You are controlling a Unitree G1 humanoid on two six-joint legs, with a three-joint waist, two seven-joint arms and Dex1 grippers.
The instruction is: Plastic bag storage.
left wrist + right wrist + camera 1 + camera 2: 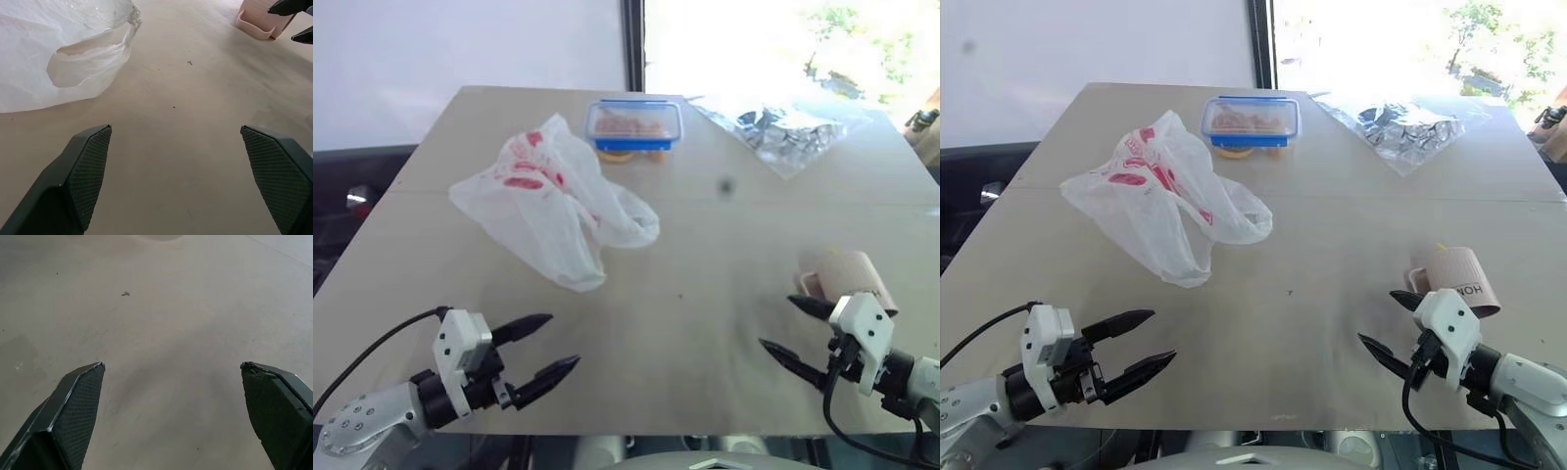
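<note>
The plastic bag (548, 201), thin translucent white with red marks, lies crumpled on the left half of the wooden table (705, 284), its handle loop (88, 61) toward the centre. My left gripper (548, 345) hovers open over the near left edge, well short of the bag, nothing between its fingers (85, 176). Over the near right edge my right gripper (793, 328) is open too, pointing toward the table's middle with bare wood between its fingers (73, 411).
A blue-lidded clear box (634, 125) stands at the far centre. A clear bag of shiny silver contents (783, 127) lies at the far right. A pink cup (847, 274) on its side rests just behind the right gripper.
</note>
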